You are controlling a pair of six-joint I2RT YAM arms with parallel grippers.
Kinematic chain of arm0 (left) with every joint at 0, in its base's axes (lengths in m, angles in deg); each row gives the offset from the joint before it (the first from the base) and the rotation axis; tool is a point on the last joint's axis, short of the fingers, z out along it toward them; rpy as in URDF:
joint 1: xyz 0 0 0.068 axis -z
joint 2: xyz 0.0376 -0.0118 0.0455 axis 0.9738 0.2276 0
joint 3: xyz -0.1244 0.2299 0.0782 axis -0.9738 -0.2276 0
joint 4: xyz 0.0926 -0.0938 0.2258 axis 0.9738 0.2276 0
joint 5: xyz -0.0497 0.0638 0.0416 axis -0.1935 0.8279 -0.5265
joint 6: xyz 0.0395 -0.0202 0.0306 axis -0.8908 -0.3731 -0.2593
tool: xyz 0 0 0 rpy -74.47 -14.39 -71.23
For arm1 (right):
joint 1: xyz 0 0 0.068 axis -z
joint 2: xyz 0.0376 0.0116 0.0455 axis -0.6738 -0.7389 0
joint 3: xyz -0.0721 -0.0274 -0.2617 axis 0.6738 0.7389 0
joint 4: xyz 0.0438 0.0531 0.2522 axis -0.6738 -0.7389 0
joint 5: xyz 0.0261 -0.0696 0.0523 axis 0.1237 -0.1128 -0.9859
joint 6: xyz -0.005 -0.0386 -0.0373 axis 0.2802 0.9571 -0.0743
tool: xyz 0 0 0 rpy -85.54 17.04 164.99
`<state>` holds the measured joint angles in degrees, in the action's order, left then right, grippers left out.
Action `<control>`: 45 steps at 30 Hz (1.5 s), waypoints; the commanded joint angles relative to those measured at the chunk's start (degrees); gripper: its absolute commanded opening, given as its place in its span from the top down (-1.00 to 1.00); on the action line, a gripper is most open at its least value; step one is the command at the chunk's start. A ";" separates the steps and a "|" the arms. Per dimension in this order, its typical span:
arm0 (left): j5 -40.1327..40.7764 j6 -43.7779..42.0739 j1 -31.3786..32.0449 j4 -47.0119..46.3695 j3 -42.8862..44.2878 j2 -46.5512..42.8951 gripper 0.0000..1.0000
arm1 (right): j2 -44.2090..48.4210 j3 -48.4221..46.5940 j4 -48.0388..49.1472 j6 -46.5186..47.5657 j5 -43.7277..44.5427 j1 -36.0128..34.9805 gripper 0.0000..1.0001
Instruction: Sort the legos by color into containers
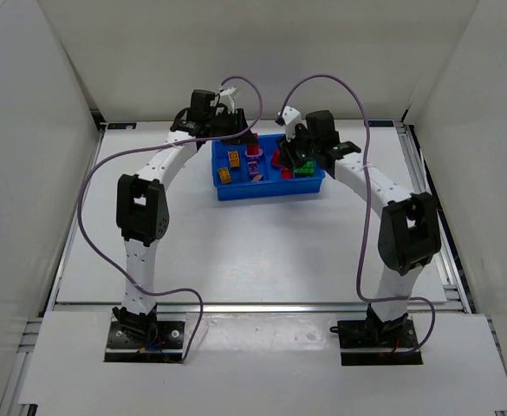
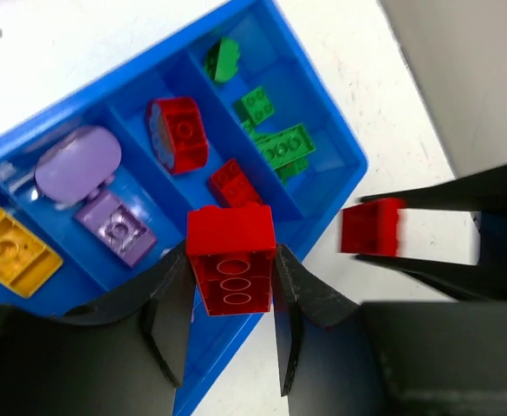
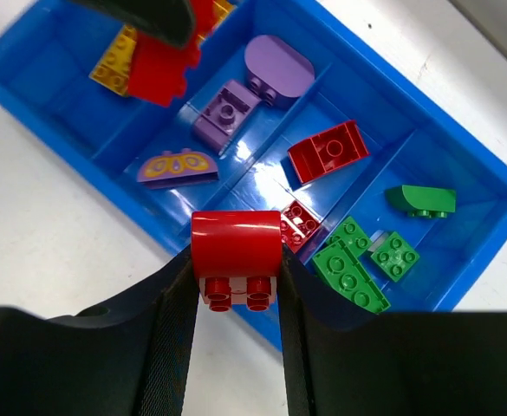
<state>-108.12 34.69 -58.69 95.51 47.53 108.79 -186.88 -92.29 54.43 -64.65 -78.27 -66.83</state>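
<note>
Begins at the near side with bare white tabletop [image 1: 262, 251], then meets the blue tray [image 1: 262, 192], laid crosswise between the two arms, presumably so that either can reach every compartment. Divides into four compartments by thin walls and, from left to right, holds two yellow bricks [image 2: 6, 247], purple pieces [image 2: 114, 227], red bricks [image 2: 179, 134] and green bricks [image 2: 283, 146]. Looks sorted by colour already inside the tray, no colour mixed with another.

Pinches, between the right arm's fingers [image 3: 173, 321], a red rounded-top brick [image 3: 236, 243]: smooth and glossy on its curved face, round pegs turned toward the wrist camera. Hangs above the right half of the tray, close to the red compartment, and rides high, probably to clear the dividers before a drop.

Clamps, farther back by the tray's far left corner, a plain red block [image 2: 231, 260] between the left arm's fingers [image 2: 296, 290]: square-edged, its hollow underside showing three rings. Grips on the two long side faces, which leaves the bottom free for a straight release. Hovers at the yellow and purple end, so likely needs a shift to the right, toward the red compartment, before letting go.
</note>
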 commanded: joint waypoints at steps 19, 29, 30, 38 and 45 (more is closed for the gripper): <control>-2.71 0.74 -0.22 -3.64 6.16 -1.74 0.80 | -14.98 -9.17 6.88 -2.23 1.54 0.83 0.58; -2.27 0.56 -0.84 -3.91 9.14 0.19 0.80 | -12.70 -7.95 7.06 -3.72 2.86 0.30 -0.48; -2.27 0.47 -0.92 -3.91 9.32 0.28 0.80 | -12.00 -7.42 7.32 -3.81 2.77 0.30 -0.48; -4.64 1.61 0.74 -4.00 10.55 2.83 0.80 | 3.63 1.18 6.46 -8.38 1.89 4.15 -0.49; -4.11 1.96 4.26 -4.52 13.09 7.13 0.79 | 16.83 4.19 -1.37 -7.24 -1.44 10.14 -0.52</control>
<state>-111.12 36.22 -56.46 91.68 57.47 115.68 -173.26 -88.86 56.79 -71.98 -77.52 -58.35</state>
